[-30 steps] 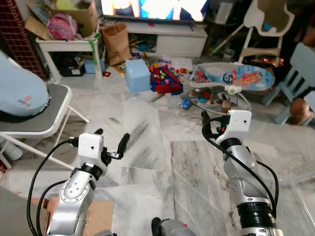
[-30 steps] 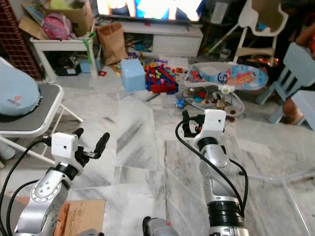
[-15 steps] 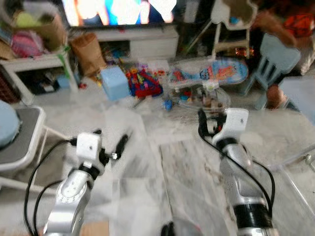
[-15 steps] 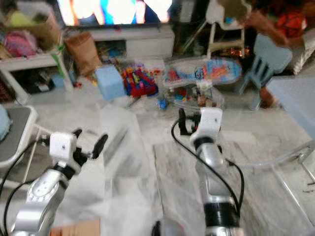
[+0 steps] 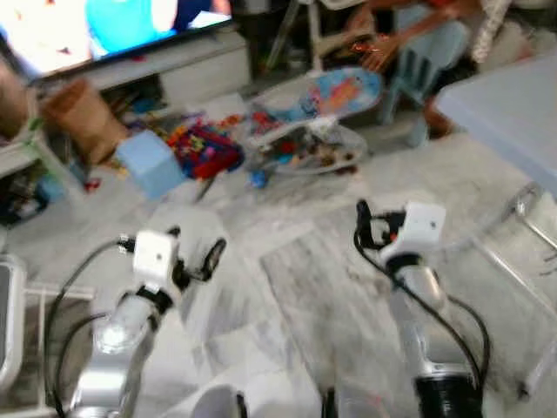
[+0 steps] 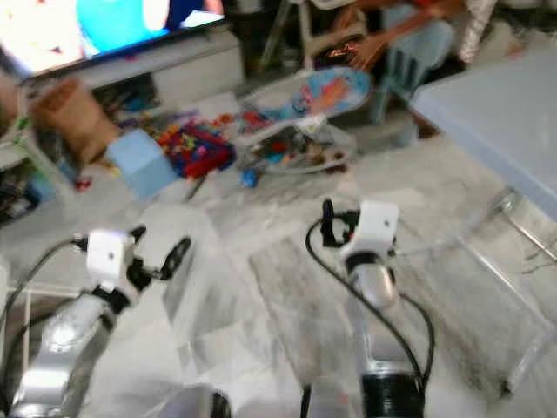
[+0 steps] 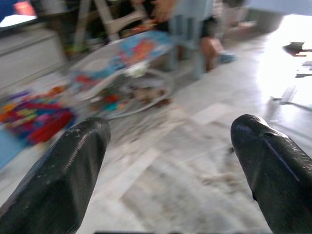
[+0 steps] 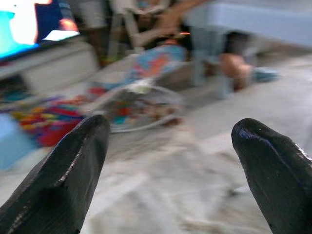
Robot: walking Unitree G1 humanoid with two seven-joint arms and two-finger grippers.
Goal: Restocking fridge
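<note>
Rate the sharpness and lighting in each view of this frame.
Both eye views are motion-blurred; the left gripper, right gripper and toy pile look soft. Left wrist view: glare washes out the floor at one side. Right wrist view: fingers sharp, background smeared, television overexposed.

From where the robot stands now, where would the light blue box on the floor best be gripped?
The light blue box sits tilted on the floor beside the toy pile. Probably come from above, fingers across two opposite flat sides; its blocky shape offers no handle. Both the left gripper and right gripper are open.
</note>
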